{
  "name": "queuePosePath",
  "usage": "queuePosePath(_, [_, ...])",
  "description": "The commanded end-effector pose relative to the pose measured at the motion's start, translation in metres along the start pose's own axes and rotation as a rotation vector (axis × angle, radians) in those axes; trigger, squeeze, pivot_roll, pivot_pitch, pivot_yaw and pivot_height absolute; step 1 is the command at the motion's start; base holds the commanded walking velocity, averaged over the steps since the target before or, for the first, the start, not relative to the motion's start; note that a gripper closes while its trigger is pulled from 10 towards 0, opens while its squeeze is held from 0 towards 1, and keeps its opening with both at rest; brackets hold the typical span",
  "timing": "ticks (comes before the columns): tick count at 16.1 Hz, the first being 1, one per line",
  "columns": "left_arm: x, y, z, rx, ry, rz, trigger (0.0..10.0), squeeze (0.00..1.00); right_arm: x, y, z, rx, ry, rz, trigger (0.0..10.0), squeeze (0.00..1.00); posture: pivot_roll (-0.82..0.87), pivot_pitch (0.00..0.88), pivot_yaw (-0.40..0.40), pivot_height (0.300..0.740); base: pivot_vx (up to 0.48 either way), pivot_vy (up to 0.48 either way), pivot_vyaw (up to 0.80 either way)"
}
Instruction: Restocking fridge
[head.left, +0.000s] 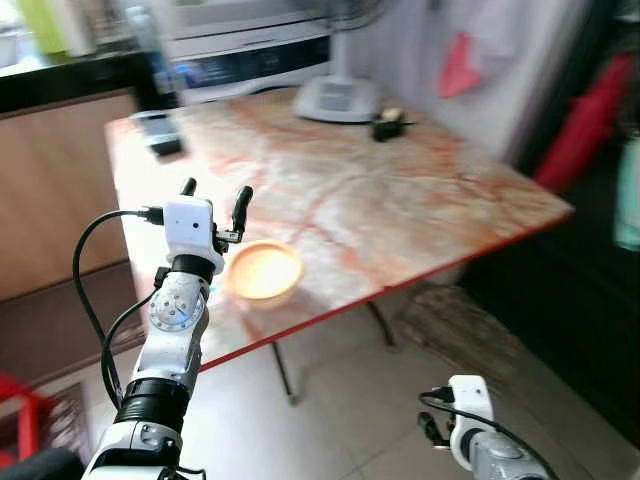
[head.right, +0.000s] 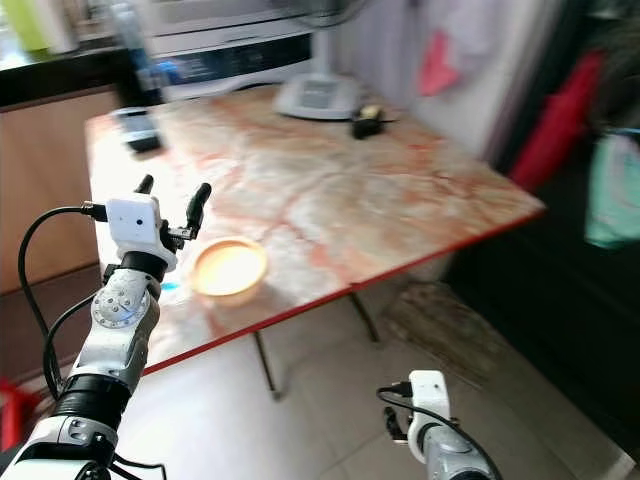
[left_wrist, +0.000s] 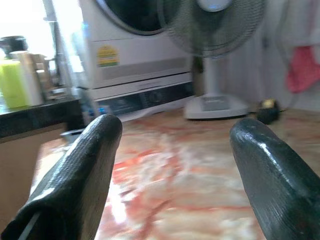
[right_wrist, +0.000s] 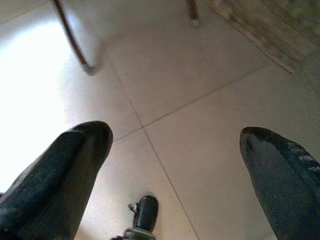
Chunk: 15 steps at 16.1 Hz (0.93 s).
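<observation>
Blurred fan (head.left: 338, 95), head cut off

A marble-patterned table (head.left: 400, 200) carries a bowl (head.left: 264, 272), fan base (head.left: 336, 98) and small dark objects.

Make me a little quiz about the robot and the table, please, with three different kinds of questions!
1. True or false: the left gripper is raised above the near edge of the table, and its fingers are spread apart.
2. Which thing on the table lies closest to the left gripper? A) the bowl B) the fan C) the small dark thing beside the fan's base
3. Fill in the missing word: the right gripper hangs low and its camera looks down at the tiled ____.

Key
1. True
2. A
3. floor
</observation>
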<state>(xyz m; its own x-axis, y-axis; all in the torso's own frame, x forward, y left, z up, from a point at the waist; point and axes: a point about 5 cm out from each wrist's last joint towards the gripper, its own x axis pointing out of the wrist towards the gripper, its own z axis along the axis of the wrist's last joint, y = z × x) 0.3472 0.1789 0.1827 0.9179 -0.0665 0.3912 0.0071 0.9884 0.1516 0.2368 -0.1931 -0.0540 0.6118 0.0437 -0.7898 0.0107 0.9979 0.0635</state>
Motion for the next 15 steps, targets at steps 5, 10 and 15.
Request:
queuePosePath(5, [0.022, 0.015, 0.021, 0.080, 0.065, 0.008, 10.0, 0.00, 0.000, -0.001, 0.001, 0.002, 0.001, -0.003, 10.0, 0.00, 0.02, 0.000, -0.014, 0.740, 0.000, 0.000, 0.00])
queuePosePath(10, [0.042, 0.001, 0.042, 0.191, 0.360, -0.219, 10.0, 0.00, 0.000, -0.001, 0.001, -0.005, 0.008, -0.003, 10.0, 0.00, 0.03, 0.000, -0.012, 0.740, 0.000, 0.000, 0.00])
queuePosePath(15, [0.038, 0.015, 0.036, 0.220, 0.542, -0.163, 10.0, 0.00, 0.000, 0.000, 0.001, -0.001, 0.009, 0.002, 10.0, 0.00, 0.03, 0.000, -0.014, 0.740, 0.000, 0.000, 0.00])
